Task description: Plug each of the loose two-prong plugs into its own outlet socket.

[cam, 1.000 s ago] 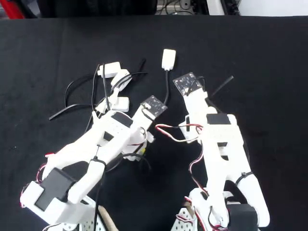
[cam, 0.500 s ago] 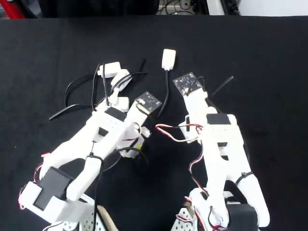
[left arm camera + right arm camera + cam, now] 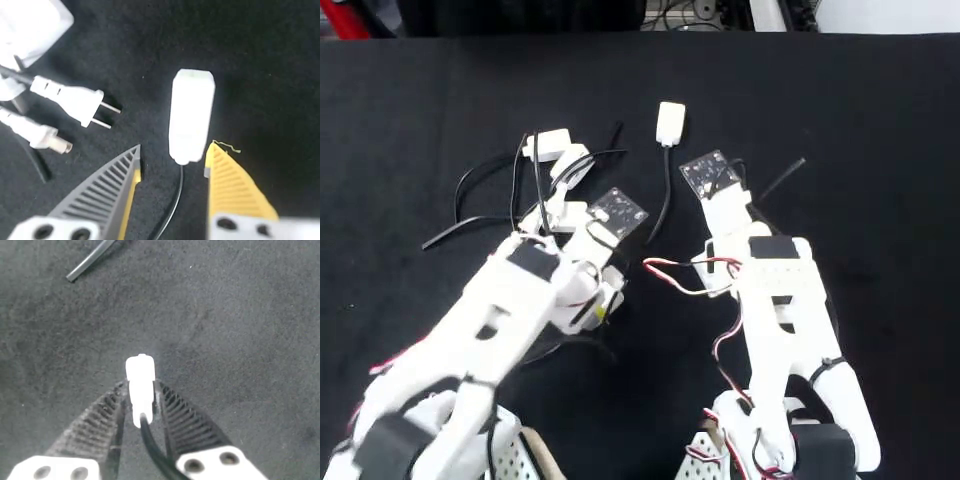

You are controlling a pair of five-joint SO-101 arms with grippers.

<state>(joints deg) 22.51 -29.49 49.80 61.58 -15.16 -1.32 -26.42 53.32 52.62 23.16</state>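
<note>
Hanging part open over the black cloth-covered table (image 3: 880,110), the left gripper (image 3: 172,150) is straddling the near end of a white rectangular outlet socket block (image 3: 191,110) and gripping nothing. Its yellow finger is sitting just beside the block's corner, the grey one standing apart. Off to the grey finger's side, a white flat-bodied two-prong plug (image 3: 70,100) is lying with its prongs pointing toward the socket, and a second white plug (image 3: 32,131) is lying near it. That arm is working close against a tangle of thin black cords (image 3: 485,190). The right gripper (image 3: 140,387) is clamping tight on a small white plug on a black cord (image 3: 140,372) over bare cloth, with a loose black cord end (image 3: 90,262) lying well ahead. Open cloth is stretching toward the table's right and far edges. Tiny dark marks on the two-prong plug's body are too small to read.
</note>
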